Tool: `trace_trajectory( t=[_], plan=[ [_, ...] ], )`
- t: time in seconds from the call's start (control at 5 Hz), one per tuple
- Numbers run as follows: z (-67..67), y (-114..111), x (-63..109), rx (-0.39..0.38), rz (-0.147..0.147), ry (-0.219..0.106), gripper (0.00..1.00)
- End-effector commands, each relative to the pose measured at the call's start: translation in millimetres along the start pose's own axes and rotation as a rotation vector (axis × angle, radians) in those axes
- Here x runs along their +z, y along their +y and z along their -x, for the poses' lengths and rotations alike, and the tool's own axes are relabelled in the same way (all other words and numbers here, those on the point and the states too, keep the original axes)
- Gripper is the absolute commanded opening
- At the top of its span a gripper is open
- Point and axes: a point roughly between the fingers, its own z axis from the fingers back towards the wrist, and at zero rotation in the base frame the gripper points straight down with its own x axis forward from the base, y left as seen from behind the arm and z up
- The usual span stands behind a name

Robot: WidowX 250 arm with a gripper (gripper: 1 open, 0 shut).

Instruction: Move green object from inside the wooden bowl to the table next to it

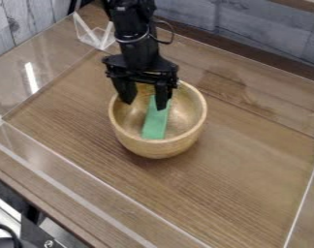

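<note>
The wooden bowl [186, 136] sits mid-table on the dark wood-grain table [237, 194]. Inside it the green object [154, 124], a flat elongated block, leans from the bowl's floor up toward the far rim. My gripper [145, 98] hangs from the black arm over the bowl's far-left part, open, with its fingers dipping just inside the rim. The block's upper end lies close to the right finger [165, 95]; I cannot tell if they touch.
Clear acrylic walls [44, 165] run along the table's edges. A white wire-like frame [92, 34] stands behind the arm at the back left. Bare tabletop surrounds the bowl to the right and in front.
</note>
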Motion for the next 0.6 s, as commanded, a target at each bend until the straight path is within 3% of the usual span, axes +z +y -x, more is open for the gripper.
trace_trajectory(
  t=[0.0, 0.2, 0.4],
  plan=[
    [-9.7, 3, 0.4, 0.036, -0.018, -0.041, 1.00],
    [-6.8, 7, -12.0, 0.092, -0.035, -0.029, 1.00],
    [-10.4, 1, -12.5, 0.028, -0.031, -0.015, 0.00]
  ],
)
